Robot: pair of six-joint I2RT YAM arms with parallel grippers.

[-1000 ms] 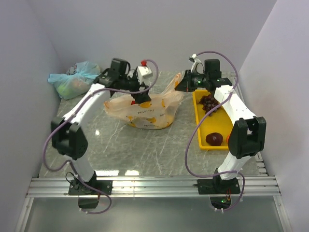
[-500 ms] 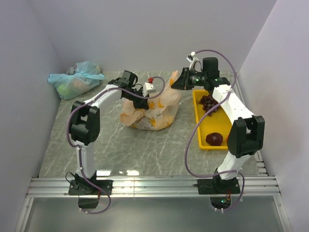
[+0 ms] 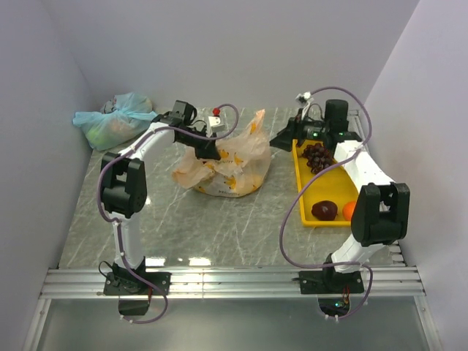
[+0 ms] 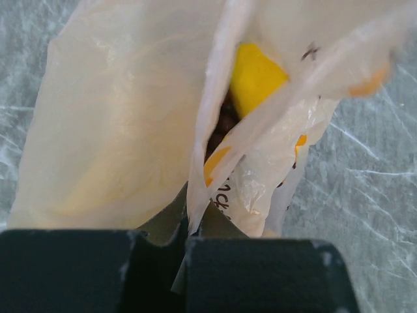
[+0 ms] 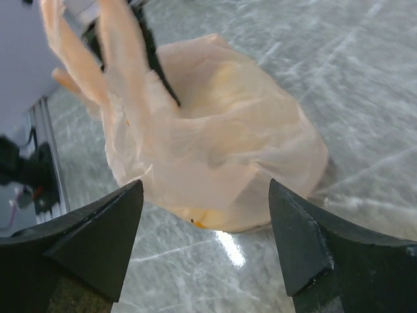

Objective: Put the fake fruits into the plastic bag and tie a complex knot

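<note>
The peach plastic bag (image 3: 227, 167) stands slumped at the middle of the table, one handle (image 3: 255, 123) sticking up. My left gripper (image 3: 205, 151) is at its left top edge, shut on a strip of the bag's film (image 4: 195, 195). Through the mouth I see a yellow fruit (image 4: 255, 77) and something dark inside. My right gripper (image 3: 281, 139) hangs open just right of the bag (image 5: 221, 143), apart from it, with nothing between its fingers (image 5: 98, 241). Purple grapes (image 3: 318, 155), a maroon fruit (image 3: 324, 210) and an orange (image 3: 349, 210) lie on the yellow tray (image 3: 299, 186). No knot shows.
A tied pale blue-green bag (image 3: 113, 121) lies at the back left corner. The yellow tray runs along the table's right side. Walls close the table on the left, back and right.
The left gripper has closed on the bag's left edge. The right gripper has let go of the bag's handle, opened wide and drawn back a little to the right.
</note>
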